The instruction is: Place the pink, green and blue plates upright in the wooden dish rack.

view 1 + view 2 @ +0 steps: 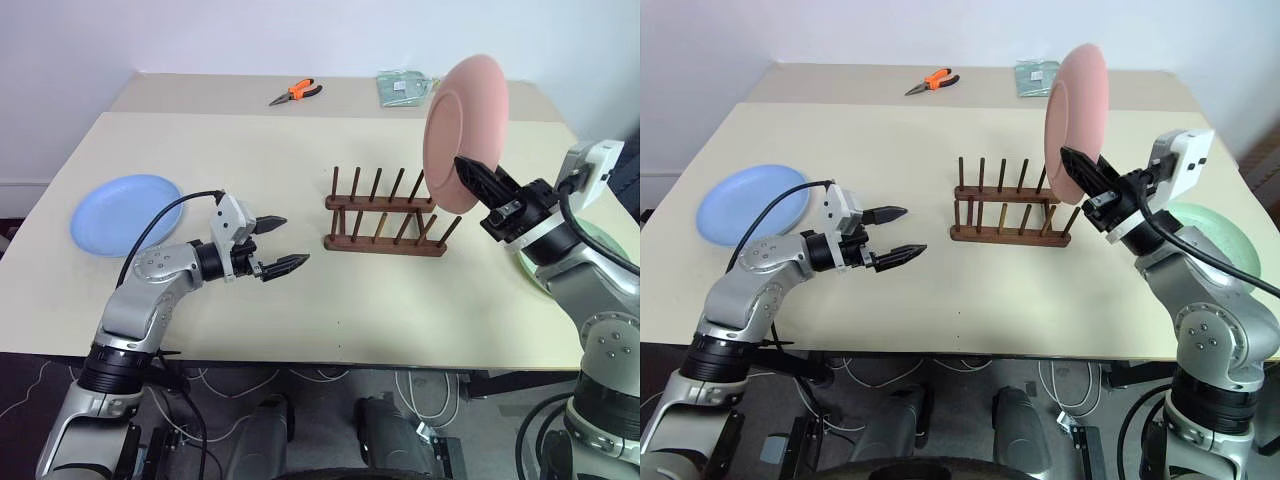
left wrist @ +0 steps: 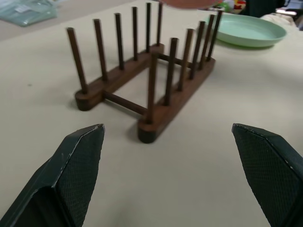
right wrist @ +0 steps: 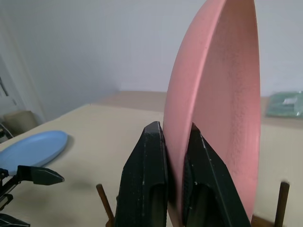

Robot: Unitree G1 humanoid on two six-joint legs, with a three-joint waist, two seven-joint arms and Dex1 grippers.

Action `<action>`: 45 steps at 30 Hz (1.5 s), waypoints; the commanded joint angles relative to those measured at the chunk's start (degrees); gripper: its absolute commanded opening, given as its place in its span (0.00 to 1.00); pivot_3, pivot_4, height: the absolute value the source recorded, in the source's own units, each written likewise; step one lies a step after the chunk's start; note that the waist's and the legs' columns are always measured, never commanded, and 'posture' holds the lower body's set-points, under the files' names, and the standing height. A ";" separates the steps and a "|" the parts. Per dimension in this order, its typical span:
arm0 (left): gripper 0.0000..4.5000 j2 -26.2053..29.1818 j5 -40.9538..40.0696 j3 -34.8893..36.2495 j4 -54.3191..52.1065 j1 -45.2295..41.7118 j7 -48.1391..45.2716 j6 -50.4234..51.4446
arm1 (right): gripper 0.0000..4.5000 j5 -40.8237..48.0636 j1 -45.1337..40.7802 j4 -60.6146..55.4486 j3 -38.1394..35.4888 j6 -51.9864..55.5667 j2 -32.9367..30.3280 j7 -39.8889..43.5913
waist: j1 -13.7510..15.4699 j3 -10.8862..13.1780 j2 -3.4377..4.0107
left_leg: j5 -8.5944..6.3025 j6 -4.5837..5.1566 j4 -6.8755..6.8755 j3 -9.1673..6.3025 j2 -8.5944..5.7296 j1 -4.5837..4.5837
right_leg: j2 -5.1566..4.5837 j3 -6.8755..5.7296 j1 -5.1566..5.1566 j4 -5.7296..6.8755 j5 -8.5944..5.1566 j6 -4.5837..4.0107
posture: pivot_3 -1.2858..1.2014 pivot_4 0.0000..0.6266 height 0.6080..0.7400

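The right gripper [image 3: 176,163] pinches the rim of the pink plate [image 1: 465,134] between its two black, finely textured fingers, holding the smooth round disc on edge in the air just above the right end of the wooden dish rack [image 1: 385,213]. That rack is dark brown, two parallel rails joined by crossbars, each carrying a row of thin round pegs, and it sits bare in the middle of the pale matte table [image 1: 300,320]. The left gripper [image 1: 277,244] hovers low over the table with its pointed fingers spread wide, aimed at the rack. A shallow blue plate [image 1: 124,213] lies flat at the table's left, a green plate [image 1: 1212,232] flat at its right. Orange-handled pliers [image 1: 296,93] rest at the far edge.
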 commanded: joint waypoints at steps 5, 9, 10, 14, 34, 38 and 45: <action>0.98 -1.09 -0.12 -1.01 -3.99 0.38 -0.70 0.76 | 0.00 1.02 1.37 3.53 -1.05 -0.54 -1.11 0.92 | -0.06 0.00 0.00 | 0.00 0.00 0.00 0.00 0.00 0.00 | 0.02 0.00 0.00 0.00 0.00 0.01 | 0.52 0.24 0.94; 1.00 -1.62 0.20 -1.76 -4.57 0.57 -0.43 0.87 | 0.39 -1.83 1.69 4.60 0.28 -1.96 -2.41 2.16 | -0.09 0.00 0.01 | 0.00 0.00 0.01 0.01 0.00 0.01 | 0.05 0.00 0.00 0.02 0.00 0.01 | 0.52 0.24 0.94; 1.00 -1.73 0.14 -1.96 -4.57 0.57 -0.44 0.95 | 0.50 -3.51 1.61 4.66 0.69 -2.88 -3.03 2.25 | -0.09 0.00 0.00 | 0.00 0.00 0.00 0.01 0.00 0.01 | 0.06 0.00 -0.01 0.02 0.00 0.01 | 0.52 0.24 0.94; 1.00 -2.01 0.17 -2.41 -4.56 0.75 -0.58 1.03 | 0.82 -7.81 1.93 4.48 0.95 -5.76 -5.02 3.49 | -0.01 0.01 0.01 | 0.00 0.00 0.02 0.01 0.00 0.01 | 0.08 0.00 0.00 0.01 0.00 0.01 | 0.52 0.24 0.94; 1.00 -4.28 2.84 -4.69 -1.38 -0.52 -2.73 -1.82 | 0.82 -48.00 22.83 29.27 6.50 -25.86 -26.48 12.44 | 0.05 -0.02 0.09 | -0.05 0.08 0.10 0.22 0.01 0.07 | -0.01 -0.05 0.19 -0.15 -0.05 0.03 | 0.52 0.24 0.94; 1.00 -4.50 2.58 -4.23 -2.19 -0.23 -2.54 -1.41 | 0.53 -51.59 20.47 35.22 8.88 -26.95 -26.88 11.03 | 0.05 -0.02 0.10 | -0.05 0.08 0.11 0.21 0.00 0.14 | 0.00 -0.04 0.26 -0.14 -0.04 0.04 | 0.52 0.24 0.94; 1.00 -4.27 1.64 -2.93 -2.99 1.03 -2.29 -0.84 | 0.02 -48.48 16.85 33.25 5.46 -24.71 -24.58 10.07 | 0.01 -0.02 0.11 | -0.05 0.08 0.11 0.21 -0.02 0.17 | -0.02 -0.04 0.32 -0.15 -0.04 0.07 | 0.52 0.24 0.94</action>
